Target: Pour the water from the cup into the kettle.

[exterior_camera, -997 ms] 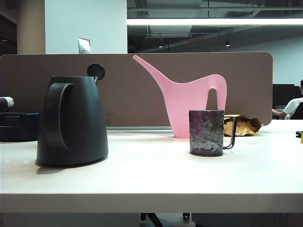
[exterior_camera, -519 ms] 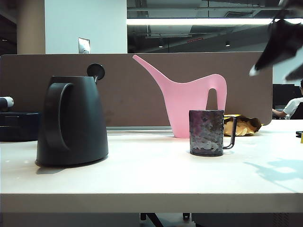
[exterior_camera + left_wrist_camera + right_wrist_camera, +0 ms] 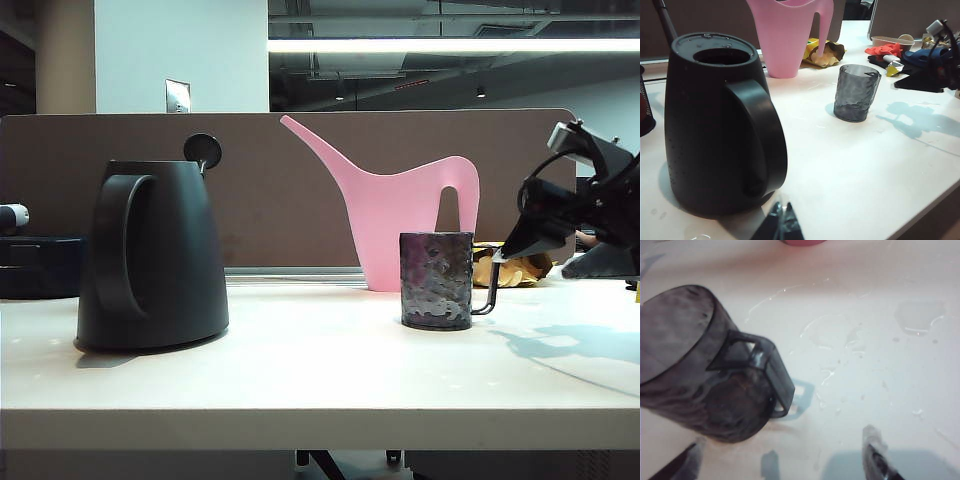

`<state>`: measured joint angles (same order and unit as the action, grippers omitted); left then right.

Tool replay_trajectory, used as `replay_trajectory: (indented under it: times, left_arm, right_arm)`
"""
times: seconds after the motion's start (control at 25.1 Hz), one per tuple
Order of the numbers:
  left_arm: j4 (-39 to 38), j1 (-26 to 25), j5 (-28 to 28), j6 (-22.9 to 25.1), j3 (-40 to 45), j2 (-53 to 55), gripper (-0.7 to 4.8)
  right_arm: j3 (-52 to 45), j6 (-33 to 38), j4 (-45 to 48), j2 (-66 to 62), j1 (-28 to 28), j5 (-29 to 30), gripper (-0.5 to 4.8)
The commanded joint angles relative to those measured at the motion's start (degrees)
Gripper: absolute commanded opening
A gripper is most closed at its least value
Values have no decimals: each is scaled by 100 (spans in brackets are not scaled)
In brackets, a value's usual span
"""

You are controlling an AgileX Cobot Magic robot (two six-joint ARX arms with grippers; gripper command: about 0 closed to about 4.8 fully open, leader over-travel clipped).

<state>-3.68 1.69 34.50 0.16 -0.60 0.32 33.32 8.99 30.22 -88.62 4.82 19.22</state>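
The black kettle (image 3: 150,255) stands on the left of the white table, its round top opening (image 3: 722,55) uncovered. The dark dimpled cup (image 3: 437,280) stands upright to its right, with its thin handle (image 3: 490,285) turned toward the right. My right gripper (image 3: 545,262) hovers open just beyond that handle and holds nothing. In the right wrist view the cup (image 3: 700,375) and its handle (image 3: 772,372) lie ahead of the spread fingers (image 3: 875,455). My left gripper (image 3: 781,216) is shut and empty, held above the table short of the kettle (image 3: 715,125), far from the cup (image 3: 856,92).
A pink watering can (image 3: 400,215) stands just behind the cup, before a brown partition (image 3: 280,180). A crumpled yellow bag (image 3: 520,265) lies behind the handle. A black box (image 3: 35,265) sits far left. Water smears (image 3: 840,335) mark the table. Clutter (image 3: 890,50) lies at the far corner.
My right arm has come in from the upper right and dropped to table level beside the cup's handle, its gripper open. Kettle, cup and left gripper have not moved.
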Motion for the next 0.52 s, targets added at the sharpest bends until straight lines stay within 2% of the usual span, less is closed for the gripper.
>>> replay_trajectory:
  times: [0.04,0.24,0.52]
  left_arm:
    - [76,0,26,-17,-15,4,-5]
    - [76,2,26,-17,-15,4,-5]
    - [76,0,26,-17,-13,4,-5]
  right_arm:
    - [13,48,433,-225,9,4,411]
    - [33,70,848,-483,9,-2,409]
    - [365,195,859,-896,46,-17,409]
